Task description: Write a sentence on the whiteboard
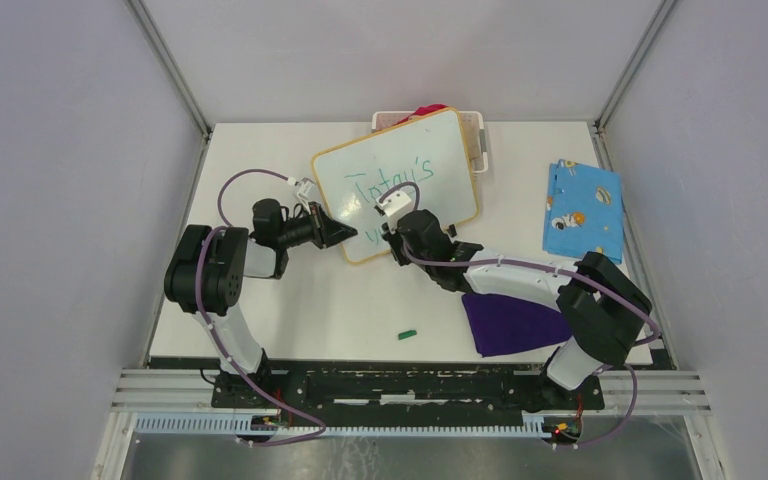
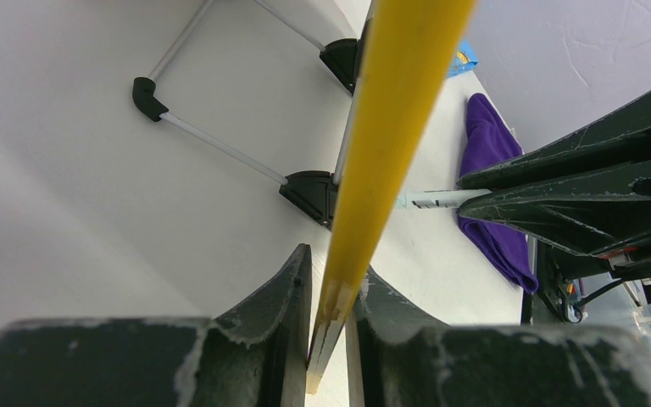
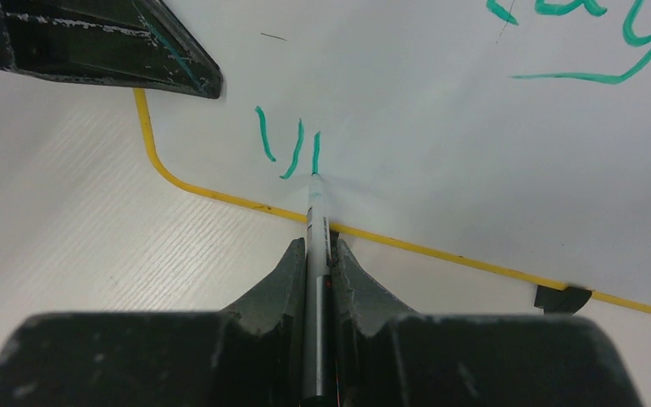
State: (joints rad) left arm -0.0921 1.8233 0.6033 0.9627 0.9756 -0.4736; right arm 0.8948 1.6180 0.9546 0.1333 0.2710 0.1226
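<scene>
Item: whiteboard, framed in light wood and set at a slant on the far middle of the desk. In the top view its far corner overlaps a white basket; whether it rests on the basket cannot be told. Left fingers: clenched on the board's yellow frame edge at the near-left corner, steadying it. Right fingers: clamped around a slim marker, whose tip touches the board. The sentence: one green line is complete higher up, and a second line has only three short strokes, begun just beside the near frame. Hazards, as judged:
- Marker pressure may pivot or slide the board, since only one narrow pinch on its rim holds it.
- Letters with tails may run onto the frame, the second line sitting so low.
- The right wrist and its looping cable hang over the first line and may smear the ink.
- The marker may creep in the grip and skew the strokes.

Surface: a pale, finely ribbed desk top carrying a green cap near the front, a purple cloth under the right arm and a blue patterned cloth at the right. Room: plain grey-white enclosure walls with metal corner posts.
</scene>
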